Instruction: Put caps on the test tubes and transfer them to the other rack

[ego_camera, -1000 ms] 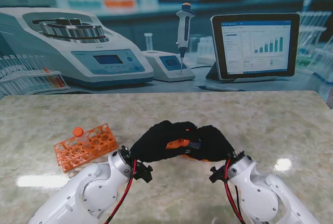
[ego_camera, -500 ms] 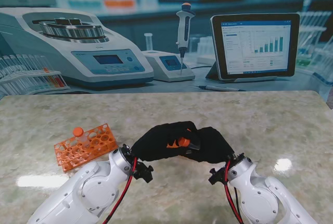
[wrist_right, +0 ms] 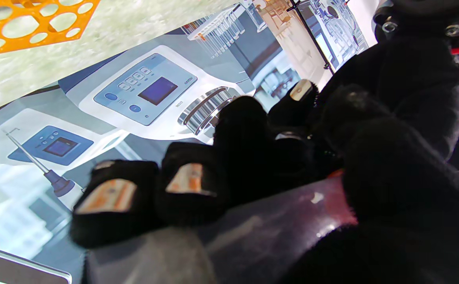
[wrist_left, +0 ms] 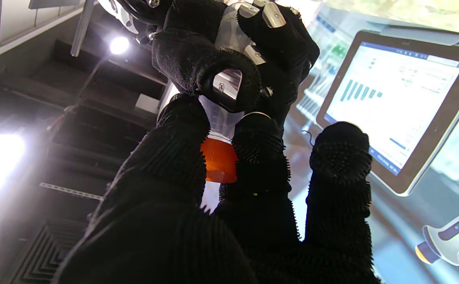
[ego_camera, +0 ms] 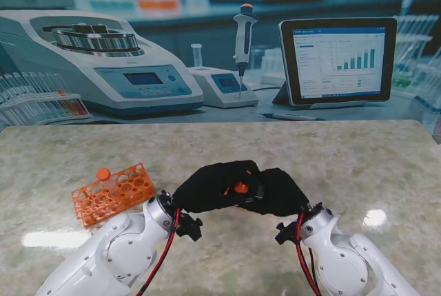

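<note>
Two orange racks (ego_camera: 112, 193); one capped tube (ego_camera: 103, 174) in the left one.

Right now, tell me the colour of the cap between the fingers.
Orange cap; left wrist view shows it best.

Marble table (ego_camera: 358, 158) carries two orange racks (ego_camera: 114, 191).

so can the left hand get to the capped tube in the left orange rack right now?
Probably not yet: the left hand is shut on the orange cap of the tube the right hand holds. The path to the rack looks clear otherwise.
</note>
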### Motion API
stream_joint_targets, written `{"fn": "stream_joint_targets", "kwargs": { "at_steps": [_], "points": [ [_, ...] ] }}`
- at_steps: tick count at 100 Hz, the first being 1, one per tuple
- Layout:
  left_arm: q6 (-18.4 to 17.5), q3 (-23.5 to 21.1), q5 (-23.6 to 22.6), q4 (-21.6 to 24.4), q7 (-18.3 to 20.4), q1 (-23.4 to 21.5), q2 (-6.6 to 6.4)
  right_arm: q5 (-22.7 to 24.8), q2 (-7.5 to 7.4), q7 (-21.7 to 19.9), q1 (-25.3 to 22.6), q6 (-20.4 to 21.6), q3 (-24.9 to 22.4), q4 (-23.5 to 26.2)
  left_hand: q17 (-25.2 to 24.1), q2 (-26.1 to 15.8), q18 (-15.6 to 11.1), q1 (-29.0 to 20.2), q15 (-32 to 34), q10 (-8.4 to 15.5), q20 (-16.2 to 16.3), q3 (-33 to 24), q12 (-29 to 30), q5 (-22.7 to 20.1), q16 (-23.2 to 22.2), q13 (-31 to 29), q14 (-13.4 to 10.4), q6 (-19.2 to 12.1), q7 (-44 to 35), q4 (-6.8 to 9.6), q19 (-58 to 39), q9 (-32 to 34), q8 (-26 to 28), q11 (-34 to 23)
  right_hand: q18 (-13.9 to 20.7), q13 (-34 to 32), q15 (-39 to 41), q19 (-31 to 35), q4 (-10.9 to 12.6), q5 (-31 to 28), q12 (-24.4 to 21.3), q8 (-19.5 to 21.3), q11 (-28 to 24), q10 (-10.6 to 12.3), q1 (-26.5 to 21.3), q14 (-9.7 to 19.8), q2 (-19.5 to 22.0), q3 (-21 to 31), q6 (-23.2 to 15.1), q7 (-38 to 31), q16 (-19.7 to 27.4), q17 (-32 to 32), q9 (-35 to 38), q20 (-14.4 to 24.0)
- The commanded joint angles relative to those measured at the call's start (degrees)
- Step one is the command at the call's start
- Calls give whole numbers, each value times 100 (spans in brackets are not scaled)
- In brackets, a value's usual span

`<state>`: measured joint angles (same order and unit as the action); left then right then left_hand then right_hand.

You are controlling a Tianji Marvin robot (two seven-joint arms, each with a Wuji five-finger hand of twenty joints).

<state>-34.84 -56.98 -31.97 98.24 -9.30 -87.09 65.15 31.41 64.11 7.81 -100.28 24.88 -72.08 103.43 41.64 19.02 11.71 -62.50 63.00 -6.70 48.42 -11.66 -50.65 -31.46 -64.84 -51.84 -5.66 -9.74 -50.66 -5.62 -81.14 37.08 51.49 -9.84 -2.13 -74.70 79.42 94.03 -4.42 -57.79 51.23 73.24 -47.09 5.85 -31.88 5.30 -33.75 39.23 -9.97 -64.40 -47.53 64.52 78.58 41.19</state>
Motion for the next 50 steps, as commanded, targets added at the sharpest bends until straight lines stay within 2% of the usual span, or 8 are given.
{"fn": "stream_joint_targets", "kwargs": {
  "at_steps": [1,10,23,37,43,50],
  "points": [
    [11,-34,6,12,31,-2,-8,-16,21,-22,-35,32,51,44,97,-1366,-67,-1147,300,675,88,-1780,-636,-262,14,-104,-298,116,-1574,385,-404,1379,656,-2969,-54,-95,62,693,-167,46,-60,-86,84,-181,122,18,144,-79,-427,47,-51,169,-58,195],
    [5,-33,34,41,77,6,-15,-19,22,-21,-29,29,60,34,97,-1378,-40,-1146,577,679,149,-1840,-761,-236,44,-54,-383,26,-1831,381,-427,1362,938,-3155,-123,-93,-90,565,-201,92,-114,-196,192,-255,134,-53,164,-126,-401,160,17,144,-116,144],
    [14,-31,80,85,128,26,-21,-32,21,-29,-23,18,62,31,171,-1372,-56,-1146,634,698,134,-1864,-779,-279,175,-54,-453,-50,-1942,382,-385,1357,1099,-3197,-214,-86,-297,391,-231,133,-197,-339,350,-315,122,-131,182,-182,-381,301,104,103,-164,76],
    [12,-44,166,123,127,30,-8,-46,22,-36,-20,2,60,22,165,-1312,99,-1147,587,673,73,-1941,-749,-490,267,-1,-274,-28,-2007,347,-109,1381,1217,-3169,-389,-82,-686,44,-276,225,-321,-534,588,-412,53,-260,172,-256,-377,477,256,24,-268,-49],
    [17,-59,186,146,147,32,-11,-36,23,-30,-18,-16,66,15,-10,-1342,144,-1146,741,640,227,-1937,-804,-506,115,121,-183,-5,-1986,314,-104,1347,1255,-3200,-460,-76,-926,-158,-309,295,-390,-619,717,-419,-86,-295,112,-287,-397,542,343,-25,-343,-114],
    [22,-80,157,170,152,42,-16,-10,23,-14,-8,-31,72,2,-92,-1379,109,-1147,849,638,488,-1935,-908,-490,-38,191,-198,-6,-1957,295,-122,1326,1271,-3220,-478,-71,-1079,-291,-337,383,-436,-683,807,-450,-127,-299,87,-320,-415,606,392,-65,-421,-151]
  ]
}}
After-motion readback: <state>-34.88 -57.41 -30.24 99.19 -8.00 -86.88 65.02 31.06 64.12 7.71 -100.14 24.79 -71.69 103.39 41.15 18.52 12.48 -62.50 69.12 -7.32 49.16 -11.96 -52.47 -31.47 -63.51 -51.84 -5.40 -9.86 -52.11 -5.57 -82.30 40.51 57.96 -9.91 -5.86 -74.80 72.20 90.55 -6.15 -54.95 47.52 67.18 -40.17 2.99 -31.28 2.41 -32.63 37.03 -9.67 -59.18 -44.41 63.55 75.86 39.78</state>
